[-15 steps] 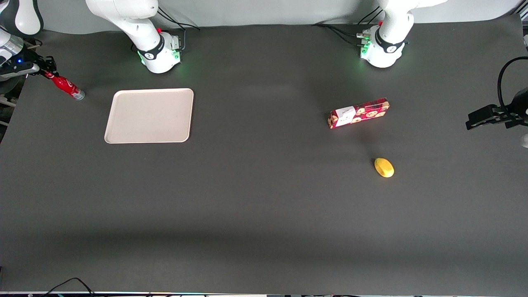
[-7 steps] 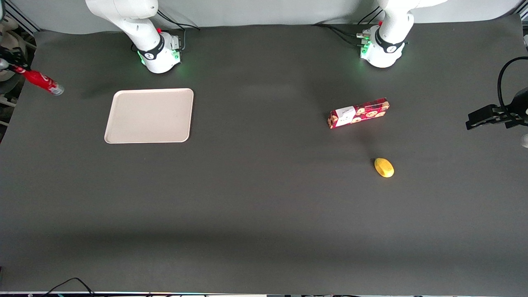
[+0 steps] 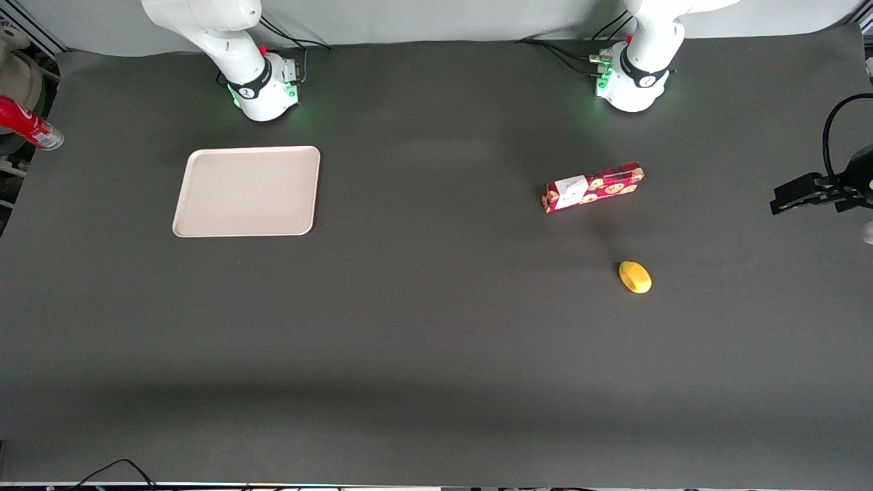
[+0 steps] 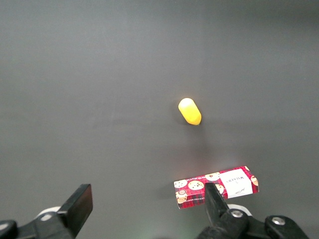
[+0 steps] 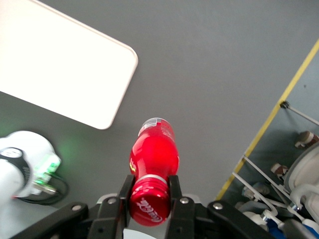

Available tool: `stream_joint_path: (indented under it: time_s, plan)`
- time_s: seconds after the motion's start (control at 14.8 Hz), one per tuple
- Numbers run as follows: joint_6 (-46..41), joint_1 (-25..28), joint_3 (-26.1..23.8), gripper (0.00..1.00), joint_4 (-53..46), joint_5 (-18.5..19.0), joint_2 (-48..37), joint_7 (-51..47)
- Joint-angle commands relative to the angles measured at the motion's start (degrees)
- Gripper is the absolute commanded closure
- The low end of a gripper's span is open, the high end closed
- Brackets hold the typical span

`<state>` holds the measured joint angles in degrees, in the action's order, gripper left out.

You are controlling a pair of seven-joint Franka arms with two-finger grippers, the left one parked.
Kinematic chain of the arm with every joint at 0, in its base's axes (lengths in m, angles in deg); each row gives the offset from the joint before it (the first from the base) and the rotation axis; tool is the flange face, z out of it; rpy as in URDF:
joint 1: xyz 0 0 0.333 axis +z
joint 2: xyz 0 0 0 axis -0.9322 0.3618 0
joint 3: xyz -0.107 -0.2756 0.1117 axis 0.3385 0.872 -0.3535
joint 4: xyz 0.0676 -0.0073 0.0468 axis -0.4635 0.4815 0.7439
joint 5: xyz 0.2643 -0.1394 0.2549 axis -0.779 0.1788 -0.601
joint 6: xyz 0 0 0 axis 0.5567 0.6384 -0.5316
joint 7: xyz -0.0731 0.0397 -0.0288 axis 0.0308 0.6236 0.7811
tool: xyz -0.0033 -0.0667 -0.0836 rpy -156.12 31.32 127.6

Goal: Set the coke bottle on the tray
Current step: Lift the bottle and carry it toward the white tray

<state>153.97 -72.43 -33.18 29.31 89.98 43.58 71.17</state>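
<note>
The coke bottle [image 5: 153, 167] is already picked up: the gripper [image 5: 149, 191] has its jaws clamped on the red cap, and the bottle hangs tilted in the air with its silvery base pointing down toward the bench [image 3: 436, 327]. In the front view only the lower part of the bottle [image 3: 27, 124] shows, at the edge of the bench at the working arm's end, with the gripper itself out of sight there. The tray [image 3: 247, 191] lies flat on the bench with nothing on it, well apart from the bottle; in the right wrist view one rounded corner of the tray [image 5: 60, 64] shows to the upper left of the bottle. So the grasp and lift look done. What is left, as I judge it, is the carry over the tray, the lowering and the release.
</note>
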Motion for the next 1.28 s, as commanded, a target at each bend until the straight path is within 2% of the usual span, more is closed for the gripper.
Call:
stream_joint_path:
  time_s: [0.0,0.2,0.34,0.54,0.95,1.22]
  plan:
    - [-8.6,-0.5,-6.8,1.00,-15.5,-7.9,11.4,-4.2]
    - [-8.6,-0.4,-13.9,1.00,-17.0,-12.4,15.3,-14.5]
    - [-4.1,-0.1,-15.5,1.00,-13.7,-14.6,17.6,-18.5]
    - [6.2,-0.2,-15.5,1.00,-3.9,-15.1,17.6,-18.9]
    - [17.8,-3.5,-14.8,1.00,11.9,-15.1,16.9,-19.1]
    - [26.0,-3.6,-13.4,1.00,20.5,-15.0,16.7,-20.3]
